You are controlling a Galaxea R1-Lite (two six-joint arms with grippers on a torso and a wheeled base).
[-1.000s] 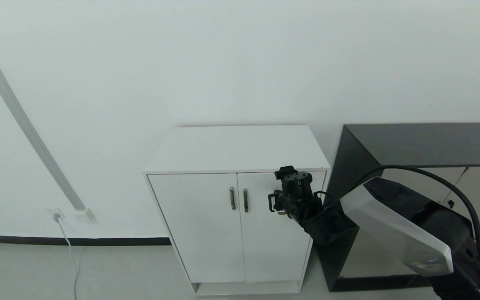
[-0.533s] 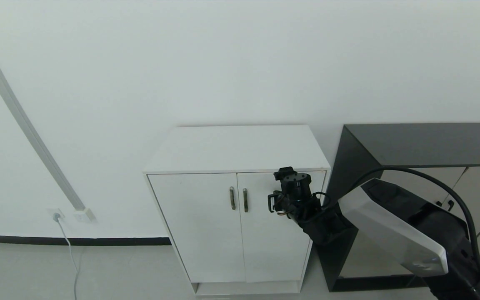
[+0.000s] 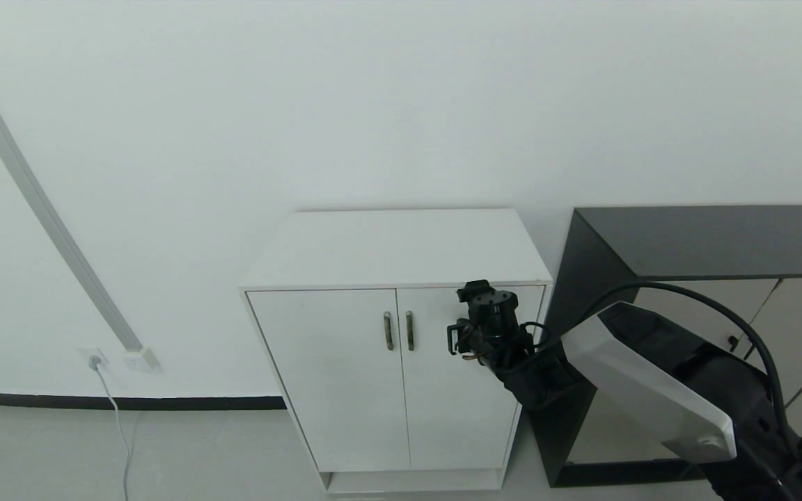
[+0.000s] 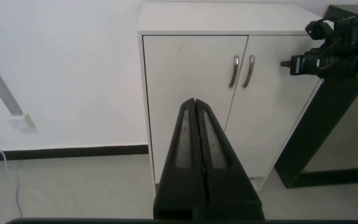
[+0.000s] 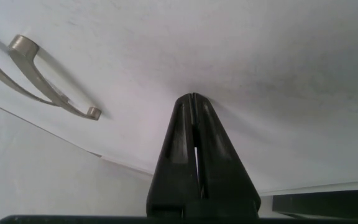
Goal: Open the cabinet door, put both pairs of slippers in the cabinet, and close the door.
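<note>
The white two-door cabinet (image 3: 335, 376) stood shut against the wall (image 3: 401, 104). The right gripper (image 5: 193, 99), at its right-hand door (image 3: 457, 410), and the left gripper (image 4: 194, 102) had fingers clenched empty; the rigid metal bar handle (image 3: 409, 332) looked the likeliest hold.

Bright, even indoor light, faint soft shadows beside the cabinet (image 3: 394, 250)

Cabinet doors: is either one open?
No, both doors sit flush with the cabinet front, handles side by side.
</note>
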